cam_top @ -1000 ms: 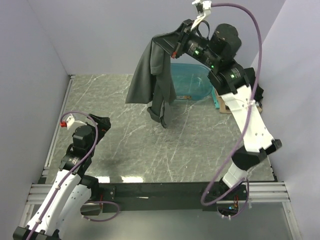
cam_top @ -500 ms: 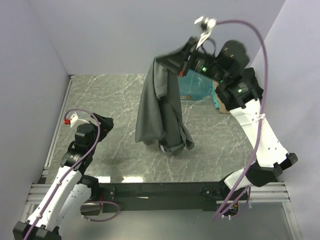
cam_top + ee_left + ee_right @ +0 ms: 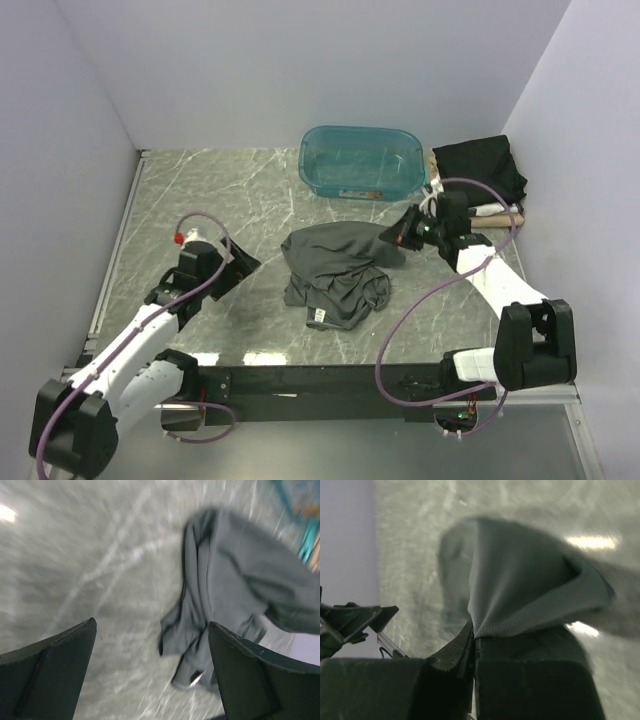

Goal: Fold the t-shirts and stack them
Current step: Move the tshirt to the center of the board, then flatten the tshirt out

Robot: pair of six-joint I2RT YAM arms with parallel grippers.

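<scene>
1. Grey tee (image 3: 335, 272) lies crumpled mid-counter (image 3: 200, 190); its white label (image 3: 318, 316) is too small to read.
2. Long axis runs left-right, with the right end pinched in the closed right tool (image 3: 397, 234).
3. Left tool (image 3: 238, 268) gapes empty, just left of it.

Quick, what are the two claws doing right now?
Left gripper: open, holding nothing.
Right gripper: shut on the grey t-shirt.

The grey t-shirt (image 3: 335, 272) is soft cloth, dull and crumpled. Up close its edge shows tiny stitch dots. The black t-shirt (image 3: 480, 165) in the far right corner of the table is dull cloth too. The table (image 3: 200, 190) looks like smooth grey stone and shines a bit. The teal tub (image 3: 362, 160) is glossy see-through plastic. My left fingers (image 3: 55, 675) look black, hard and dull.
</scene>
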